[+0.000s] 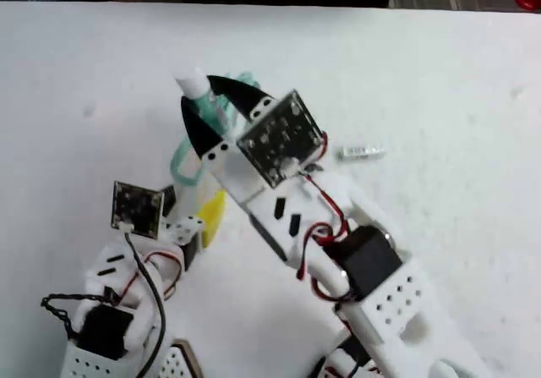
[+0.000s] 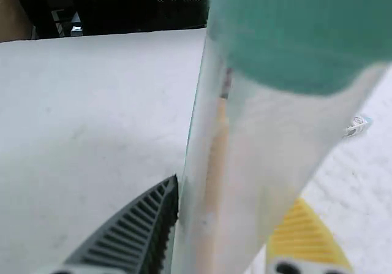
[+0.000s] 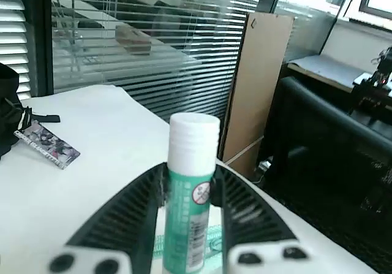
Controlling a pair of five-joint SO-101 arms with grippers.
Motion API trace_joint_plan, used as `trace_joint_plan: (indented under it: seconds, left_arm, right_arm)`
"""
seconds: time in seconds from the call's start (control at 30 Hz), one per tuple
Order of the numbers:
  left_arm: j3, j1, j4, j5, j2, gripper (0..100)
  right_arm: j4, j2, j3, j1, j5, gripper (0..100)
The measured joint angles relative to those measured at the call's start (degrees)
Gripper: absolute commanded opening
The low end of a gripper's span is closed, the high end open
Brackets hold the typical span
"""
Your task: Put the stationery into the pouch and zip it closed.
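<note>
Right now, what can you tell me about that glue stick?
The glue stick is a small plastic tube with a green body, a printed label with a round symbol, and its white cap on. The right gripper clamps the body between its two black jaws, with the cap sticking out beyond their tips. It is held over the teal edge of the pouch.

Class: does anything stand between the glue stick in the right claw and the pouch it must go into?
Nothing visible does. The right claw holds the glue stick over the teal-edged pouch, which the left claw grips. Whether the pouch's mouth is open cannot be seen.
</note>
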Motion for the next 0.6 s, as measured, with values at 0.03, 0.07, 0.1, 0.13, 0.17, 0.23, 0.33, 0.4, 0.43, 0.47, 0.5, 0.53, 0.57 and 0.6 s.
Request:
trace_joint_plan:
  seconds: [0.03, 0.07, 0.1, 0.13, 0.17, 0.23, 0.33, 0.4, 0.43, 0.47, 0.5, 0.53, 0.57, 0.6]
  left_arm:
    - [0.0, -0.18, 0.0, 0.0, 0.09, 24]
    - [0.0, -0.18, 0.0, 0.0, 0.18, 24]
    - [0.0, -0.18, 0.0, 0.0, 0.18, 24]
    - [0.0, -0.18, 0.0, 0.0, 0.18, 24]
    - [0.0, -0.35, 0.0, 0.0, 0.26, 24]
    - [0.0, -0.35, 0.0, 0.0, 0.26, 24]
    - [0.0, -0.44, 0.0, 0.0, 0.44, 24]
    - [0.0, -0.62, 0.0, 0.0, 0.44, 24]
    - [0.0, -0.62, 0.0, 0.0, 0.44, 24]
    - [0.0, -0.62, 0.0, 0.0, 0.44, 24]
    - [0.0, -0.62, 0.0, 0.0, 0.44, 24]
    - [0.0, -0.62, 0.0, 0.0, 0.44, 24]
    - [0.0, -0.62, 0.0, 0.0, 0.44, 24]
    - [0.0, -0.62, 0.0, 0.0, 0.44, 24]
  right_arm:
    - [0.0, 0.53, 0.0, 0.0, -0.09, 1.7]
    - [0.0, 0.97, 0.0, -0.09, -0.26, 1.7]
    - [0.0, 1.41, 0.0, -0.18, -0.35, 1.7]
    - [0.0, 1.85, 0.0, -0.35, -0.35, 1.7]
    - [0.0, 2.29, 0.0, -0.88, -0.35, 1.7]
    - [-0.26, 3.34, 0.0, -2.02, -0.35, 1.7]
    - [-2.2, 4.04, 0.0, -3.43, -0.35, 1.7]
    - [-2.81, 4.04, 0.0, -3.78, -0.35, 1.7]
    - [-2.99, 4.04, 0.0, -3.78, -0.35, 1.7]
    - [-2.99, 4.04, 0.0, -3.78, -0.35, 1.7]
    - [-2.99, 4.04, 0.7, -3.69, -0.35, 1.7]
    - [-2.99, 3.96, 1.76, -3.6, -0.35, 1.7]
    - [-2.99, 3.96, 2.99, -3.6, -0.35, 1.7]
    - [-2.99, 4.04, 4.13, -3.6, -0.35, 1.7]
